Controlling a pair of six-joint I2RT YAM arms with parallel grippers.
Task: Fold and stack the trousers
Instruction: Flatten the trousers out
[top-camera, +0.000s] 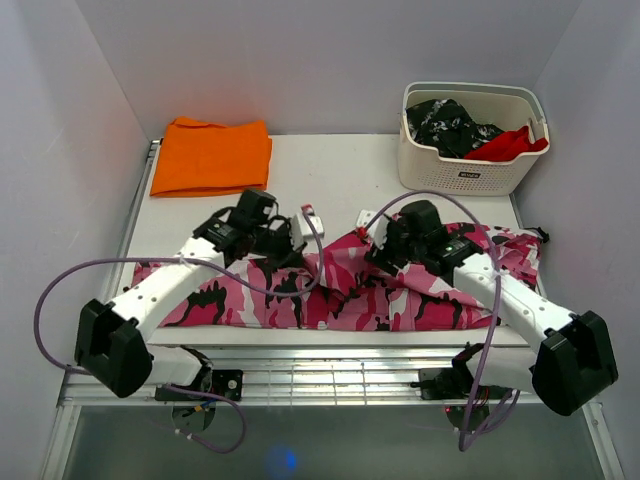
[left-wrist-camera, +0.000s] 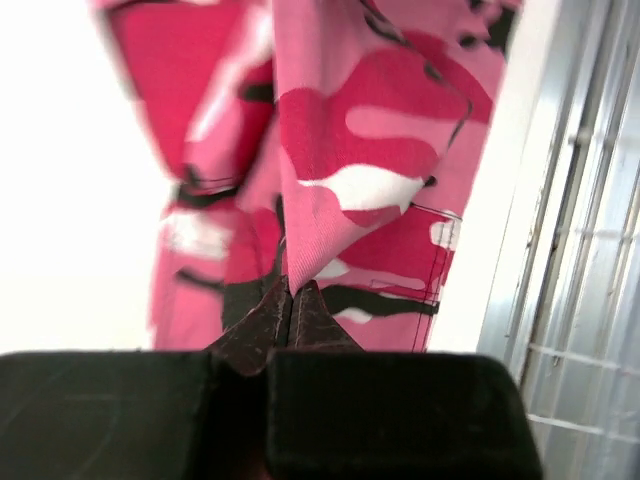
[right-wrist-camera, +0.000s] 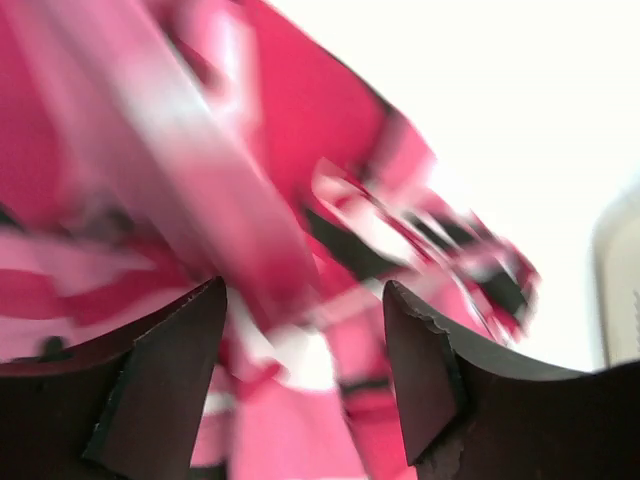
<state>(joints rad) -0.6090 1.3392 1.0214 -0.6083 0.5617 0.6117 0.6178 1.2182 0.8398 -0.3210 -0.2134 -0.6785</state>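
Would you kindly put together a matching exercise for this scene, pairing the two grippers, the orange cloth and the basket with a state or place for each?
Things:
1. left gripper
2. right gripper
3. orange cloth
4. basket

States or places:
A. jaws apart over the trousers
B. at the far right of the table, a red garment inside
C. shut on a fold of the trousers
D. lying flat at the far left of the table

Pairs: 1-C, 2-A, 3-D, 4-B
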